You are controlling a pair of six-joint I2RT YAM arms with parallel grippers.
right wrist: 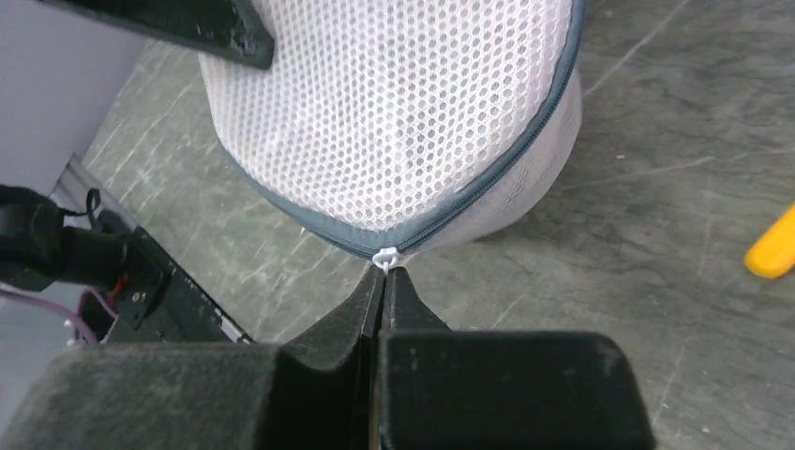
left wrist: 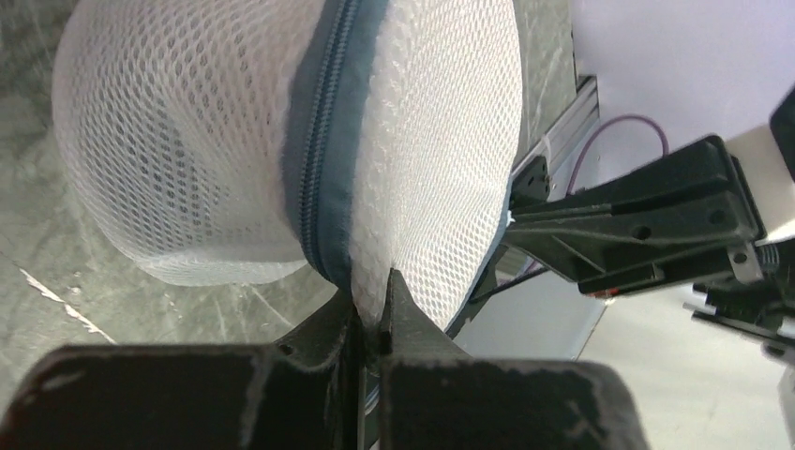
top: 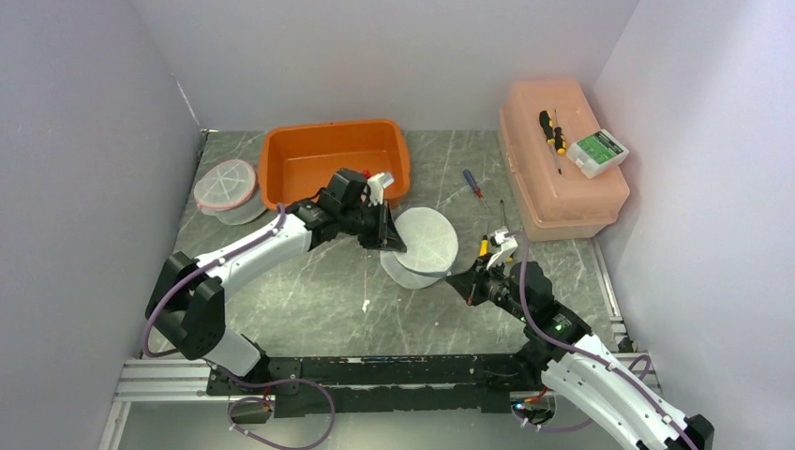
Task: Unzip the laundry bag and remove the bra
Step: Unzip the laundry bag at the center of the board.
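Observation:
The laundry bag [top: 429, 246] is a round white mesh pouch with a grey-blue zipper [left wrist: 323, 141] around its rim, tilted up off the table's middle. My left gripper [left wrist: 373, 300] is shut on a fold of its mesh beside the zipper, at the bag's left edge [top: 394, 234]. My right gripper [right wrist: 384, 277] is shut on the small white zipper pull [right wrist: 385, 256] at the bag's near right side [top: 466, 275]. The zipper looks closed along the stretch in view. The bra is hidden.
An orange tub [top: 281, 159] sits behind the left arm, a second mesh bag [top: 225, 187] to its left. A pink box [top: 562, 187] with tools on its lid stands at back right. A screwdriver [top: 473, 183] and a yellow-handled tool [right wrist: 773, 248] lie near the right gripper.

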